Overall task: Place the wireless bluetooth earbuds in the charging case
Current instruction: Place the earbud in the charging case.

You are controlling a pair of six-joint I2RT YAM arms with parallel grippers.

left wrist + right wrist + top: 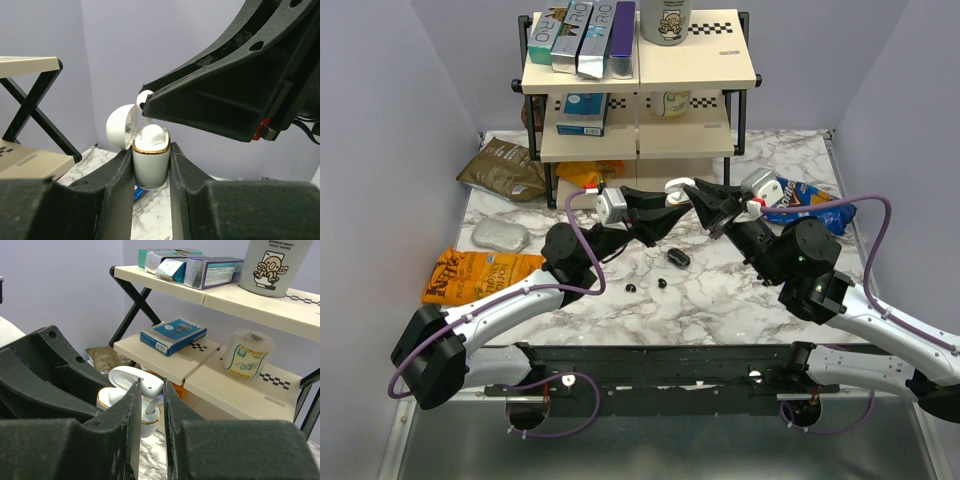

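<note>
While the left gripper (151, 159) clamps the white, gold-rimmed charging case (150, 175) upright between its two fingers, lid (119, 131) flipped open, the right gripper (150, 390) pinches a white earbud (150, 386) directly over the case's mouth, its stem reaching down to the rim. Both arms meet in mid-air above the marble table (720, 310), in front of a three-tier shelf rack (700, 65) stacked with boxes. A rounded white form (153, 136) sits in the top of the case; whether it is a second earbud cannot be told. On the tabletop below, well apart from the grippers, lie a black oval pod (678, 258) and a few tiny black pieces (662, 283) near it. An orange snack bag (480, 272) rests at the table's left edge, and a blue one (805, 198) lies near the right arm.
</note>
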